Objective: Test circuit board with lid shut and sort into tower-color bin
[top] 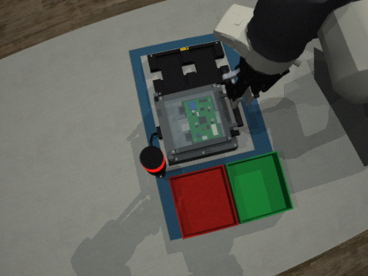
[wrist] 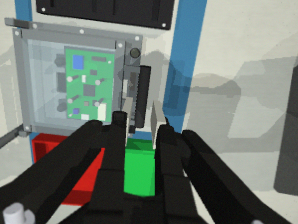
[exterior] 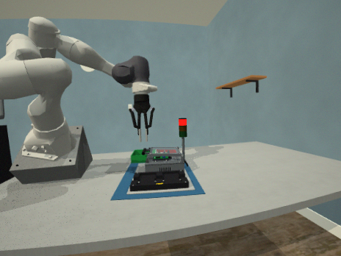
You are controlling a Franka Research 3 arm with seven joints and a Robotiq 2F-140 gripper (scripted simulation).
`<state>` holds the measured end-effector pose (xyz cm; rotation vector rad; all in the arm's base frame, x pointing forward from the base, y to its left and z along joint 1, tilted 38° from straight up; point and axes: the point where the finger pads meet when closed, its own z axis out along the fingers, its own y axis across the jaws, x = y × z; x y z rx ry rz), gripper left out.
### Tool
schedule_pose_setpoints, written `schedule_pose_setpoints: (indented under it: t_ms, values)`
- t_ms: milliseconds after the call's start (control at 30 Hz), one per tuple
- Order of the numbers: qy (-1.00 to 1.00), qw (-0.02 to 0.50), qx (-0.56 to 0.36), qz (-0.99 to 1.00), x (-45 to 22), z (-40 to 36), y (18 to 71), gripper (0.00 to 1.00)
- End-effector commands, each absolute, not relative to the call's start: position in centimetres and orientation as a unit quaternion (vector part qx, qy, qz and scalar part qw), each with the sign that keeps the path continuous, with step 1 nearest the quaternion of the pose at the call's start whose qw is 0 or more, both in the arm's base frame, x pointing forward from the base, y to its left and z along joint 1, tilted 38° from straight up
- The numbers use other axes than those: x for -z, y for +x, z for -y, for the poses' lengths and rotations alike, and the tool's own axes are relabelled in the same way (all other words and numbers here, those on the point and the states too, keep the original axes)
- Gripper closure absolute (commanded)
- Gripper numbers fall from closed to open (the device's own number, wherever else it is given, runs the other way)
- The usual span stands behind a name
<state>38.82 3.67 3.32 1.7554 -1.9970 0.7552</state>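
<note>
One arm reaching over your bench, claw (exterior: 142, 140) pointing down, fingers slightly apart and empty, circuit board (top: 201, 118) under shut lid (top: 196, 120) just beside it, tower (exterior: 182, 122) red.

Grey table (top: 59, 131) under blue mat (top: 136, 79)

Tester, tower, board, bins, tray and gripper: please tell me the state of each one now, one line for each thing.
Tester lid: shut, flat over the board.
Circuit board: inside the tester, face up under the clear lid.
Signal tower: showing red.
Red bin: upright, nothing in it.
Green bin: upright, nothing in it.
Tray: both pockets without a board.
Gripper: slightly open, holding nothing, above the tester's edge.
</note>
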Motion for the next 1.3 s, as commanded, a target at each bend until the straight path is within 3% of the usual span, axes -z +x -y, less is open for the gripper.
schedule_pose_setpoints:
  t_ms: [0,1267]
  values:
    - [0.629,0.189,-0.268,0.705,-3.1,-3.4,38.8,0.84]
    - [0.629,0.189,-0.268,0.705,-1.7,-2.3,39.0,0.84]
